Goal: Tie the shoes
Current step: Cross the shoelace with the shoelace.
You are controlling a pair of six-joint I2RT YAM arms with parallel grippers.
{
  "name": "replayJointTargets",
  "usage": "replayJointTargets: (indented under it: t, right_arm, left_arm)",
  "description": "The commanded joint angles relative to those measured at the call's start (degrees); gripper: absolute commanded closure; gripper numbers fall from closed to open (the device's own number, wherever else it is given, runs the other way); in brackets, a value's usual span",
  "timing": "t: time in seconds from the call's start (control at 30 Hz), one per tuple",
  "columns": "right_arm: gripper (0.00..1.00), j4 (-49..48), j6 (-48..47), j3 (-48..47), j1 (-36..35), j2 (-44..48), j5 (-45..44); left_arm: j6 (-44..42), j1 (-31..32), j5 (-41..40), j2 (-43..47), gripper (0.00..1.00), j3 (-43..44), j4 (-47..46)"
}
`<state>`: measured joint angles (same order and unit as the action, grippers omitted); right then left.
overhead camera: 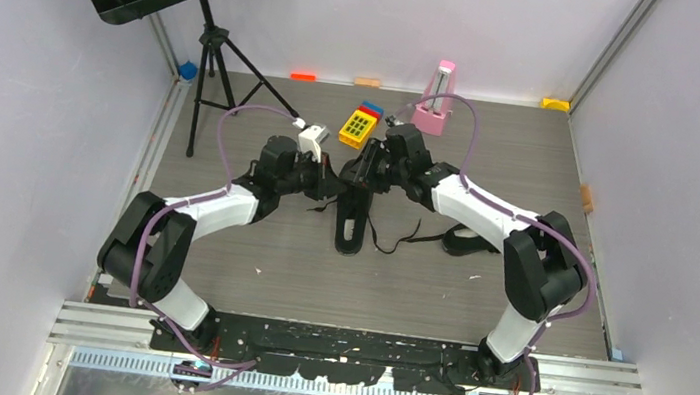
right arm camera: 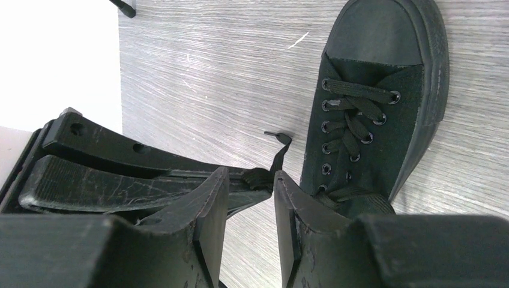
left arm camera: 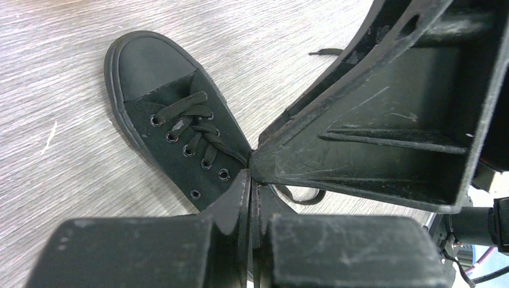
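One black shoe (overhead camera: 351, 220) lies mid-table with its toe toward the back wall, laces crossed through the eyelets (left arm camera: 186, 123) (right arm camera: 360, 114). The second shoe (overhead camera: 467, 240) lies to its right, mostly behind the right arm. My left gripper (overhead camera: 329, 188) (left arm camera: 251, 175) is shut and pinches a bunched black lace (right arm camera: 259, 178) at its tips, just above the shoe's throat. The lace end (right arm camera: 279, 143) sticks out beyond it. My right gripper (overhead camera: 359, 173) (right arm camera: 251, 180) faces it tip to tip, jaws apart on either side of the pinched lace. A slack lace loop (left arm camera: 303, 197) lies on the table.
A black music stand on a tripod (overhead camera: 212, 60) stands at the back left. A yellow toy keypad (overhead camera: 359, 126) and a pink metronome (overhead camera: 434, 102) sit at the back. Loose laces (overhead camera: 407, 237) trail between the two shoes. White walls close in both sides.
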<state>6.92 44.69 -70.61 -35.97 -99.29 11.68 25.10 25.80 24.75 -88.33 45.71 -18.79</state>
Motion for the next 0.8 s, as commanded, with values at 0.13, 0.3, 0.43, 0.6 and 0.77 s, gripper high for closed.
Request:
replayJointTargets:
  t: [0.13,0.3,0.43,0.6,0.77]
  right_arm:
    - [0.63,-3.11,2.16,-1.71,0.28,-1.95,1.19]
    - [0.91,-4.7,3.23,-0.98,0.72,-1.79,1.99]
    - [1.0,-4.16,3.28,-0.63,1.02,-0.72,0.71]
    - [1.0,-3.37,3.53,-0.85,1.26,-0.82,0.6]
    - [1.0,-3.31,4.17,-0.73,1.32,-0.84,0.45]
  left_arm:
    - [-0.22,-0.23,1.44,0.18,1.0,-0.45,-4.68]
    - [-0.47,-0.23,1.21,-0.11,1.0,-0.37,-4.34]
    - [-0.49,-0.23,-2.03,0.47,0.92,-0.51,-1.6]
    - [-1.21,1.25,-10.53,4.78,0.56,-2.11,2.52]
    - [-5.43,8.77,-25.91,8.32,0.4,-0.65,8.54]
